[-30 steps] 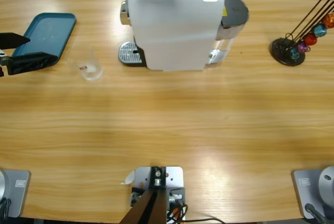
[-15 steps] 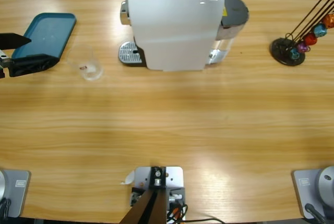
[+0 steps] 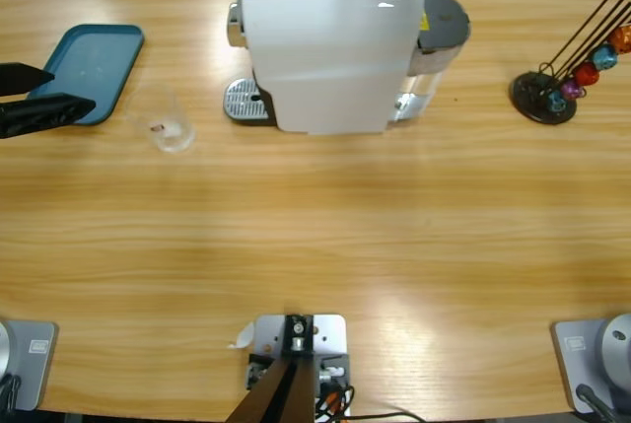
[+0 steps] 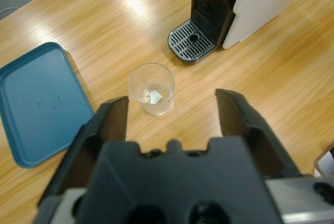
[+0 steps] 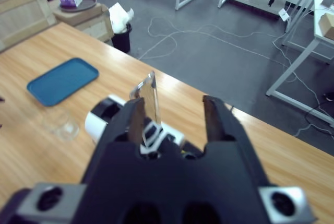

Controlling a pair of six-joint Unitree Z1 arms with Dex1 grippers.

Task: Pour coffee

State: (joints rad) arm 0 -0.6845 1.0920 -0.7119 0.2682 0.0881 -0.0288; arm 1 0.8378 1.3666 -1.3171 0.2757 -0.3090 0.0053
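Observation:
A small clear glass tumbler point(image 3: 170, 123) stands upright on the table, left of the white coffee machine point(image 3: 330, 48). My left gripper point(image 3: 71, 88) reaches in from the left edge, open, a short way from the glass and not touching it. In the left wrist view the tumbler point(image 4: 151, 88) sits just ahead of the left gripper point(image 4: 172, 98), between its two spread jaws. Only a pale glint shows at its bottom; the coffee is not in view. My right gripper point(image 5: 172, 109) hangs open above the machine point(image 5: 104, 117), beside a raised clear flap point(image 5: 150, 98).
A teal tray point(image 3: 94, 63) lies at the far left behind the left gripper. The machine's metal drip grate point(image 4: 190, 46) faces the glass. A black capsule stand point(image 3: 552, 88) with coloured capsules is at the far right. Bare wood fills the near half of the table.
My left gripper has drawn back slightly toward the left edge, away from the glass. A dark shape at the top edge above the machine a second ago has gone.

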